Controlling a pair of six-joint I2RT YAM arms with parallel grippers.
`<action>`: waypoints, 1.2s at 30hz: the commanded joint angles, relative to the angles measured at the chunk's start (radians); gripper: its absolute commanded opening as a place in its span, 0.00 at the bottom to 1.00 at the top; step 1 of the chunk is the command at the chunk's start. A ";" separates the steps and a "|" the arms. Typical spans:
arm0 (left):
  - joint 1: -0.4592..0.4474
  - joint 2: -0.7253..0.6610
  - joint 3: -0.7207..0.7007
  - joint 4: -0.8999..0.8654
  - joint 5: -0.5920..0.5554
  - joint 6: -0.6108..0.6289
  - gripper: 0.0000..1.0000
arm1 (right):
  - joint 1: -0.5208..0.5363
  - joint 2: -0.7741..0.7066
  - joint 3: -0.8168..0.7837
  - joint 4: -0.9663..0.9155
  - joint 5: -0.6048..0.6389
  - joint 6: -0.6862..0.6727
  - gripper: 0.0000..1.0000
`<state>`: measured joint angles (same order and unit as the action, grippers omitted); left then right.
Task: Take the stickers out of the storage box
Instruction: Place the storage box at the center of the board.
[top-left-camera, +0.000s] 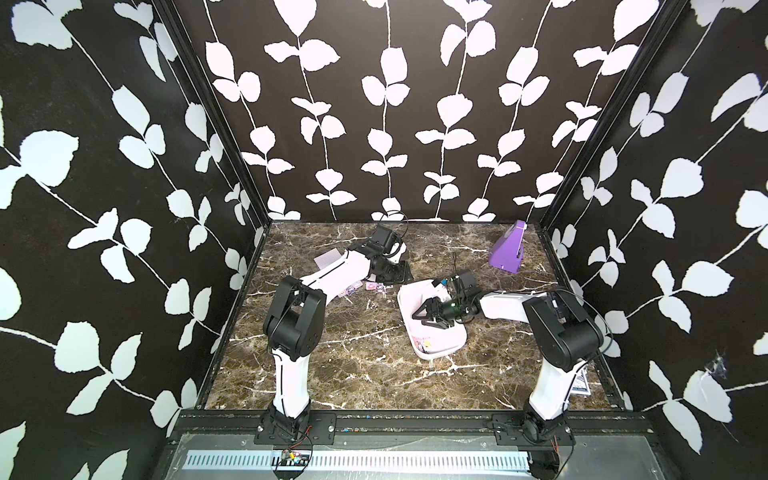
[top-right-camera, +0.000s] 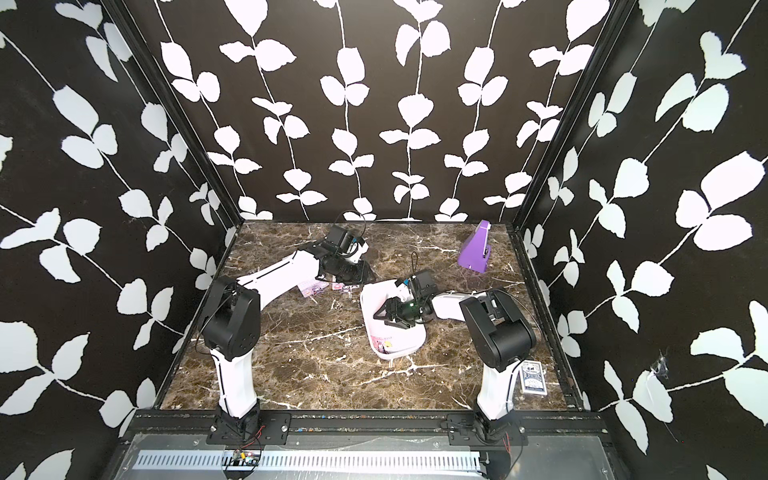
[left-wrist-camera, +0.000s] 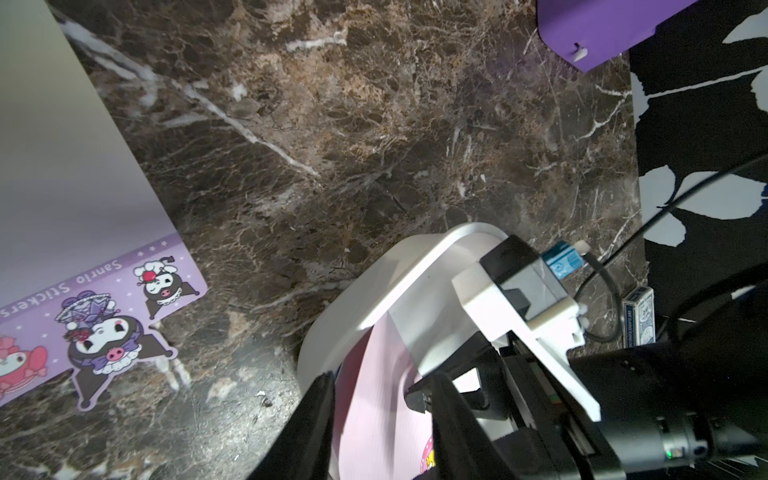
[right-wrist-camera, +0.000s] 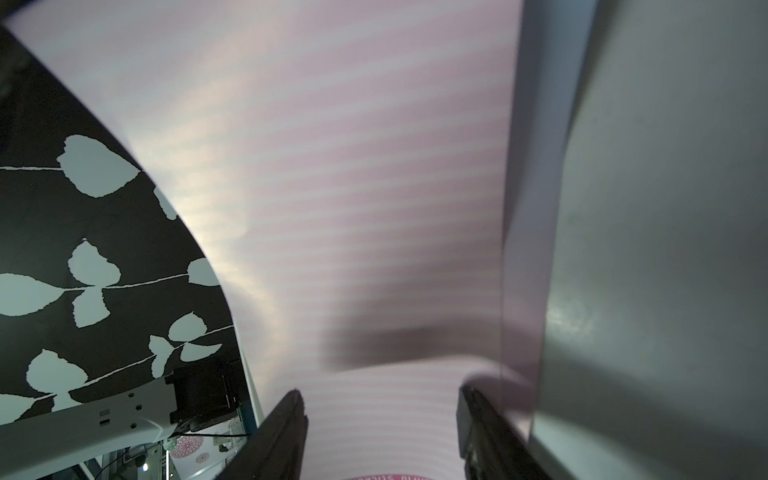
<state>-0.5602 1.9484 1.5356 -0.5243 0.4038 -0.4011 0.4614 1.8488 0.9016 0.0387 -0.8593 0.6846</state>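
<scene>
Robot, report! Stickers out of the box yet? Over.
Right gripper in storage box, jaws astride pink sticker sheet. Left gripper beside it. Lilac sticker sheet already out. Nothing blocking.

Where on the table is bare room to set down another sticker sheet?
Free: the front middle of the table, from the storage box to the near edge; also the back middle beside the purple wedge. Crowded: around the stickers by the left arm.

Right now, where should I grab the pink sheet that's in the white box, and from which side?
Likely its raised long edge. The sheet is thin and bows up off the floor of the box, so an edge is free to pinch there. Come from above on the right arm's side, where the right claw hangs open over it. The flat parts give no purchase.
</scene>
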 joint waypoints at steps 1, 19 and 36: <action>-0.007 -0.027 -0.019 -0.005 0.010 -0.008 0.42 | 0.008 0.085 -0.044 -0.062 0.123 -0.013 0.60; -0.034 -0.085 -0.072 0.007 0.021 -0.042 0.42 | 0.009 0.089 -0.050 -0.061 0.122 -0.014 0.60; -0.071 -0.095 -0.125 0.017 0.019 -0.065 0.37 | 0.009 0.084 -0.055 -0.066 0.120 -0.018 0.60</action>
<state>-0.6159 1.9095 1.4223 -0.5060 0.4080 -0.4587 0.4568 1.8561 0.9005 0.0494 -0.8757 0.6838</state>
